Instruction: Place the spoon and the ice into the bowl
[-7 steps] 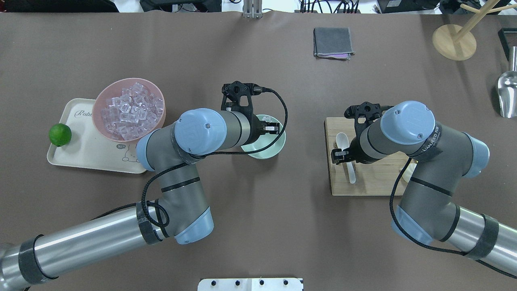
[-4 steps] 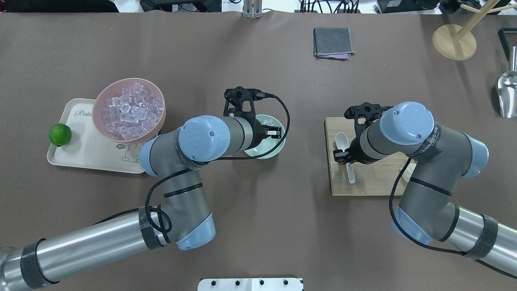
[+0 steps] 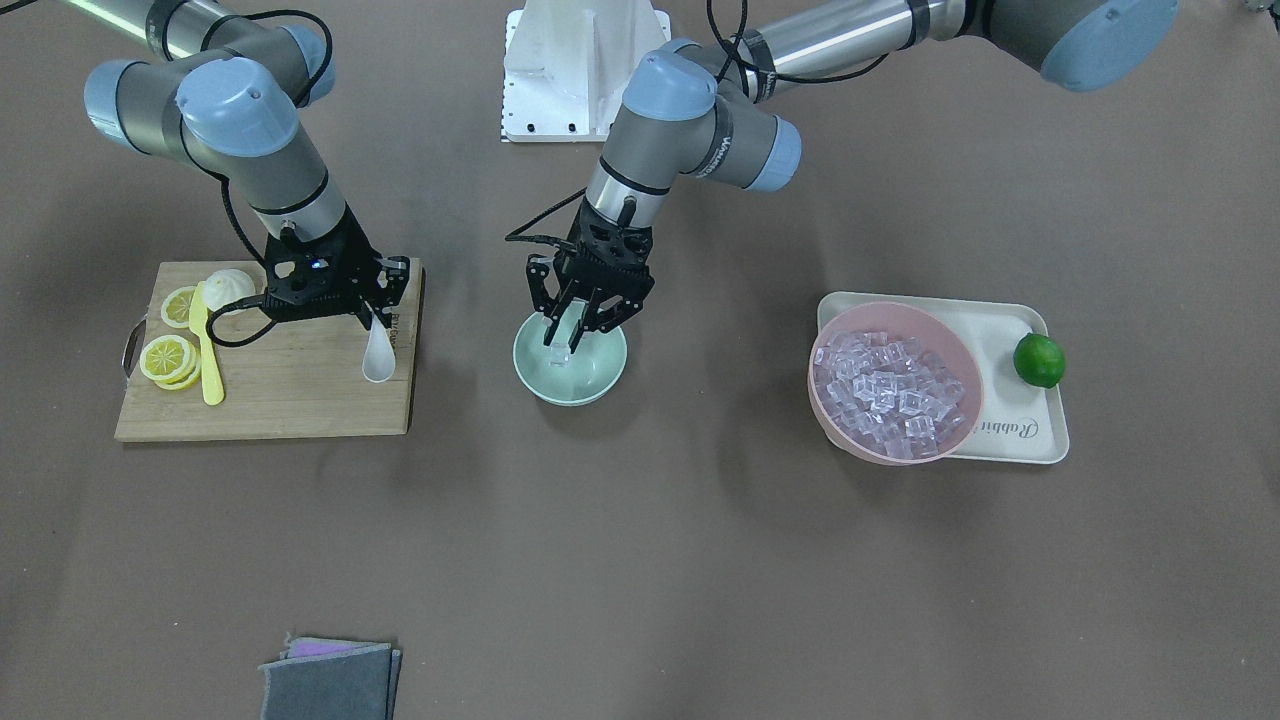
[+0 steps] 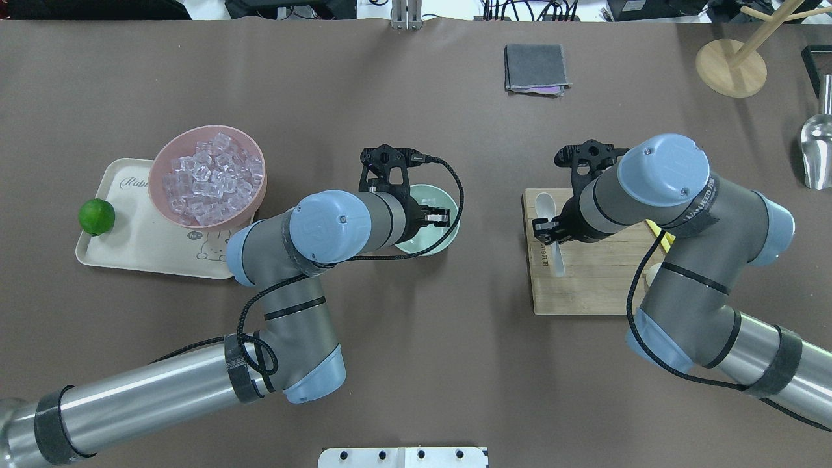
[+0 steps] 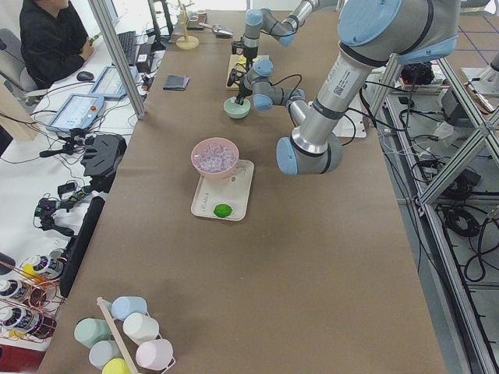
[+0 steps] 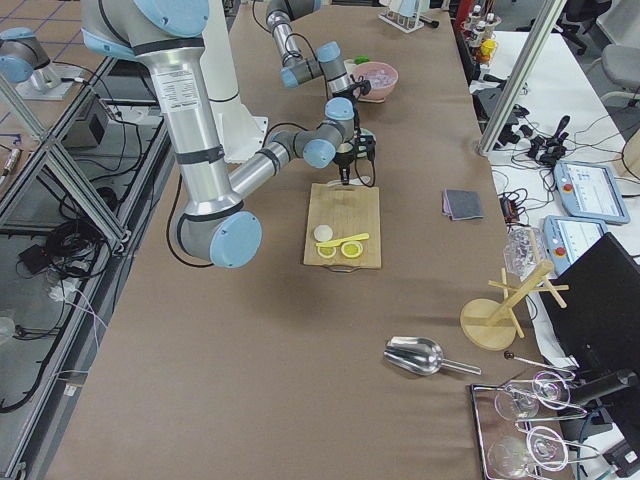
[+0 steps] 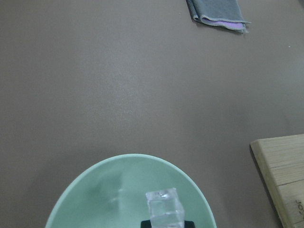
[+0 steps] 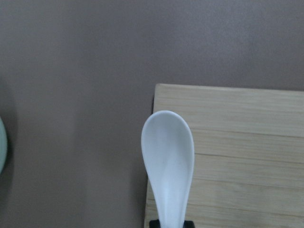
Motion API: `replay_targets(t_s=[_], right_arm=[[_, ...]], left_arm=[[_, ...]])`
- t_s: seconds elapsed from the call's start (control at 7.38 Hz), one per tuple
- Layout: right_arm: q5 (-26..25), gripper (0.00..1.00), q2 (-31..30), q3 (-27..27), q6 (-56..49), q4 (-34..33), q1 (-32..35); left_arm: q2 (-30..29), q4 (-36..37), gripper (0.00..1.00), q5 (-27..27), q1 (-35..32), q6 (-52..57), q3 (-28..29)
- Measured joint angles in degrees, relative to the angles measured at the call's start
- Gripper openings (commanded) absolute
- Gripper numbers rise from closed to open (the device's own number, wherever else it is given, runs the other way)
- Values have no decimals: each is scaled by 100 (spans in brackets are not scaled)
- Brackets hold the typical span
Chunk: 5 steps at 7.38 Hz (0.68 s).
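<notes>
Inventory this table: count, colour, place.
small bowl: one, mint, centre
ice cube: one, clear, over small bowl
cutting board: one, wooden, robot's right
spoon: one, white, board's edge
tray: one, cream, robot's left
large bowl: one, pink, on tray
ice cubes: many, clear, in large bowl
lime: one, green, on tray
lemon slices: several, yellow, on board
knife: one, yellow, on board
cloth: one, grey, far side
scoop: one, metal, far right
stand: one, wooden, far right
left gripper: one, black, gripping ice cube
right gripper: one, black, gripping spoon
</notes>
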Motion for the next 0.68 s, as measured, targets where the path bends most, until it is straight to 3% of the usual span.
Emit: replay_targets(t_s=[0.27,0.41,0.68], right_arm=[[191,0,247,4,72,-29,218],[215,0,431,0,102,-94,267],[221,0,1061,-132,356,-410,287]], left_arm=[[231,48,98,-149,-118,147,-384],[560,132,98,-517,-388,412,-853],[1445,491,98,-1797,-1641,1356,-1794]])
